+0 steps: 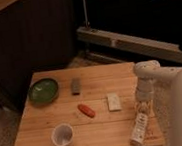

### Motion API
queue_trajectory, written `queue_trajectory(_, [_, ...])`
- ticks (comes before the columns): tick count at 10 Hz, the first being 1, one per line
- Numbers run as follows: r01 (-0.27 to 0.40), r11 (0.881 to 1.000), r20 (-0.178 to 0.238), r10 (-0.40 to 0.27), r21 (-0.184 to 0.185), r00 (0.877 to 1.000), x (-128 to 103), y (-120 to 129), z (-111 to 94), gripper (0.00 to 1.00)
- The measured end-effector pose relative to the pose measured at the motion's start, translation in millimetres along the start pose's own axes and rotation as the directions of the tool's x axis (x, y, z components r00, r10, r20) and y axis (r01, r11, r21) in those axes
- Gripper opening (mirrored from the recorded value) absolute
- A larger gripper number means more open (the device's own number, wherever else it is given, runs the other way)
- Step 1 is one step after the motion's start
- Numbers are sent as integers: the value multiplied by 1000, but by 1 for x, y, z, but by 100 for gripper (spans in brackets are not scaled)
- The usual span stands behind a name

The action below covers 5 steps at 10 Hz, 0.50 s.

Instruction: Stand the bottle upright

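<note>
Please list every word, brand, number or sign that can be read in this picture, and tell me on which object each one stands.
No text can be read.
The bottle, lying at the table's near right edge, bears a dark-printed label: too blurred to read.
The small white block: no legible marking.
The dark flat object beside the green bowl: nothing legible.
The white cup and the orange item: no print visible.
The gripper, just above the bottle: no legible marking.
</note>
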Motion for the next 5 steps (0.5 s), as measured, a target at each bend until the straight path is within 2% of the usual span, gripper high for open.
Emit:
queue_trajectory(2, [11, 1000, -6, -11, -3, 1000, 1, -1, 0, 5])
queue_trajectory(3, [20, 1000, -3, -20, -2, 1000, 2, 2, -1, 0])
queue_trajectory(5, [42, 999, 18, -42, 8, 999, 5, 4, -1, 0])
